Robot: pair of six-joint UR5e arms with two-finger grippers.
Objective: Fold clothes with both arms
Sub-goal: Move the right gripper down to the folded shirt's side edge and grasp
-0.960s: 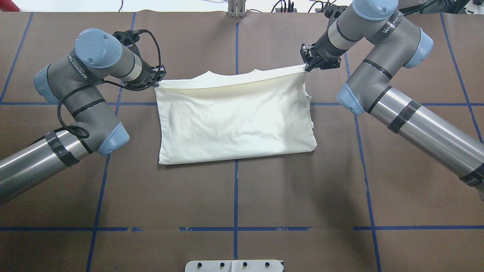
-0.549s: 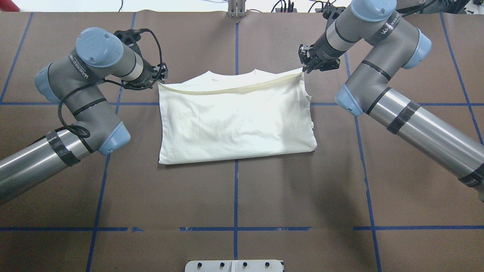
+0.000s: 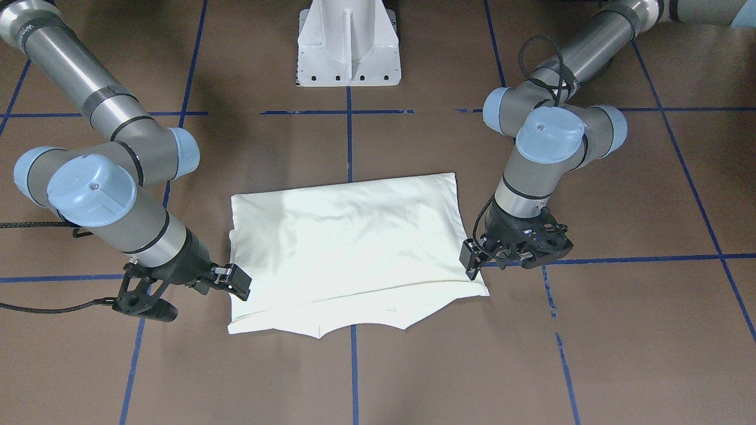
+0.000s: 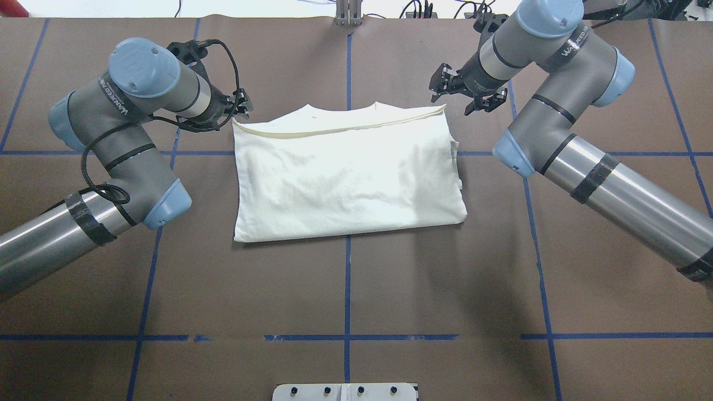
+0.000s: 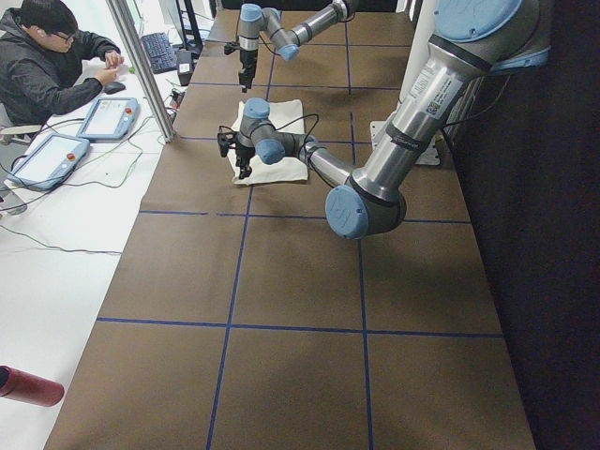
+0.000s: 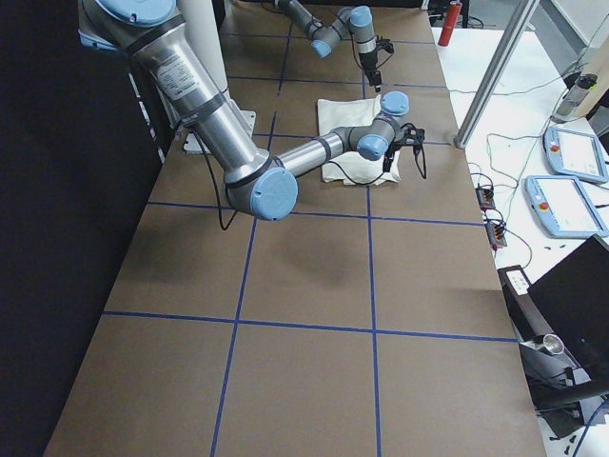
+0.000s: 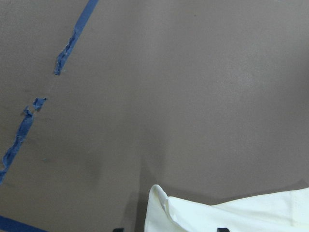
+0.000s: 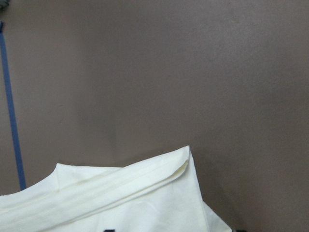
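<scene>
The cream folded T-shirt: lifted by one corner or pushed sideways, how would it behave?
Probably floppy: the cream folded T-shirt lies in soft wrinkles with loose stacked edges, so lifted by one corner it would likely sag and unfold. It looks light, thin cloth. Pushed across the brown paper table cover, it would likely bunch rather than slide whole.

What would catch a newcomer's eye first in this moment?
A cream shirt, folded into a rough rectangle with its plain side up, lies flat in the middle of the brown table. The left gripper and right gripper hang open beside its two corners farthest from the robot, neither holding cloth.
</scene>
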